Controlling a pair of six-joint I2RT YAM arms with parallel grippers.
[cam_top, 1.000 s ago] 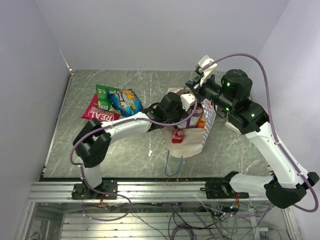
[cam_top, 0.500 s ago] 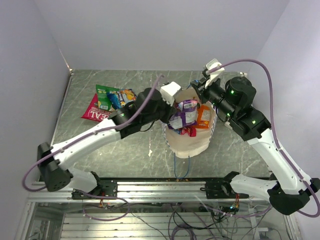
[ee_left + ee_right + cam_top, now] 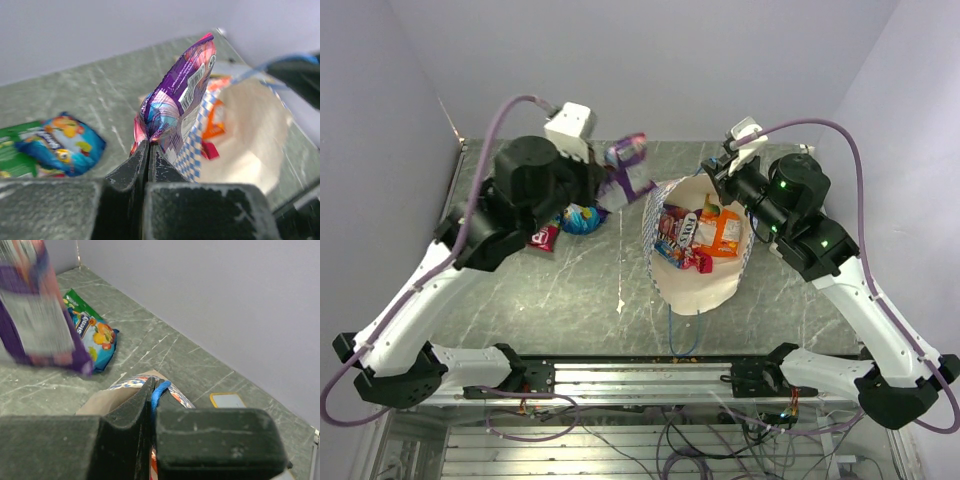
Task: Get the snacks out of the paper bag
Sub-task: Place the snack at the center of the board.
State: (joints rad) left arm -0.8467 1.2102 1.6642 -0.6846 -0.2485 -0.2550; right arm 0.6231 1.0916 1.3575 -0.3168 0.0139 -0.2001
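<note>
Lifted out of the paper bag (image 3: 695,295) since a second ago, the purple packet (image 3: 625,170) now hangs in the air. It is pinched at its lower seam by the left hand (image 3: 603,187), whose fingers are pressed tight together on it. That arm has swung up and away to the left. The bag's open mouth lies just right of the hand, with its checkered rim close behind the packet in the wrist view.

Left of and below this hand lie the blue packet (image 3: 582,217), the green packet (image 3: 10,160) and the red packet (image 3: 542,237), toward the side wall. Nearward of the hand, the marbled tabletop (image 3: 570,300) runs on to the front rail (image 3: 640,372).

The right hand (image 3: 717,180) remains clamped on the bag's far rim at the blue cord handle (image 3: 160,389), close to the back wall. Just below it, the orange packet (image 3: 723,232) and others stay inside the bag.
</note>
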